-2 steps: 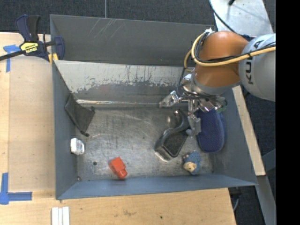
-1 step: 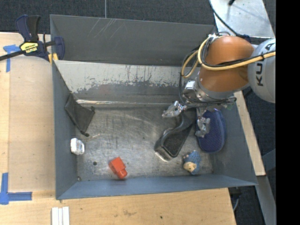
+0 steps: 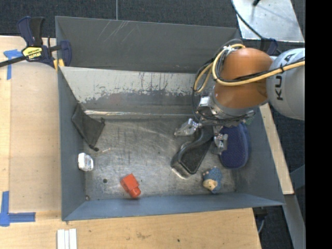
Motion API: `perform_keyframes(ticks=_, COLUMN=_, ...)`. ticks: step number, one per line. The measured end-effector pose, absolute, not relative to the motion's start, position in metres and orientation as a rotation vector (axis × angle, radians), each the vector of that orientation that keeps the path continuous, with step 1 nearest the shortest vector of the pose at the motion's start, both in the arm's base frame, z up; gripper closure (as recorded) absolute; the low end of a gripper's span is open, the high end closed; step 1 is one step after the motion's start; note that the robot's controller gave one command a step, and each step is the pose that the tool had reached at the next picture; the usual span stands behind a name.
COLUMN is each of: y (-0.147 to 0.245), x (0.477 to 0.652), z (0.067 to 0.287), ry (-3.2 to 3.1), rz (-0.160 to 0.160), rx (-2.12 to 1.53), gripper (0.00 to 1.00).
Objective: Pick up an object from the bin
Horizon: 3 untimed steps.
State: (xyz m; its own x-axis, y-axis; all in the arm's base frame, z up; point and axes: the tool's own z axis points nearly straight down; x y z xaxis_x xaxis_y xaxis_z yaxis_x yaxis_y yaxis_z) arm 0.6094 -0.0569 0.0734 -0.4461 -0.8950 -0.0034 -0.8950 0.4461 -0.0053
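While the red block (image 3: 130, 185) and a small blue-and-tan lump (image 3: 211, 179) lie nearest, along the lower wall of the bin (image 3: 155, 48), the obj. that counts sits just above them, lower right of ctr: a dark, slipper-shaped piece (image 3: 191, 158), lying slantwise on the floor w/ its upper end under the pincer (image 3: 211, 134).

Handling, as a guess: prob. light and somewhat soft, rubbery or fabric-like rather than stiff, so it may flex or sag when lifted by one end. Not fragile by the look of it. The surface looks matt, so slip shouldn't be the main worry; a droop or swing might be. Best hold is prob. across the narrow upper part or over the raised rim, not the broad lower end.

Looks: black to dark grey, long and rounded, w/ a paler edge round the lower end and a hollow or flat darker middle. What it is exactly, can't say.

The pincer hangs below the orange wrist cover, right of ctr; whether it's spread or pressed together, can't tell, as cover and cables mask it.

Touching or just beside the dark piece, to the right, lies a dark blue oval thing (image 3: 236, 148). A small silvery bit (image 3: 185, 128) farther up is one of the pincer's fingers. Well apart, at frame left: a white scrap (image 3: 85, 162), then a dark grey flap (image 3: 88, 128) by the far wall.
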Motion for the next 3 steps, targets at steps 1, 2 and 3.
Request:
perform_keyframes(ticks=1, y=-0.058, x=0.611, z=0.075, ry=2.670, rz=-0.003, rx=-1.644, gripper=0.00)
perform_keyframes(ticks=2, y=-0.056, x=0.613, z=0.078, ry=2.663, rz=-0.005, rx=-1.641, gripper=1.00)
perform_keyframes(ticks=3, y=-0.056, x=0.613, z=0.111, ry=2.674, rz=-0.002, rx=-1.643, gripper=1.00)
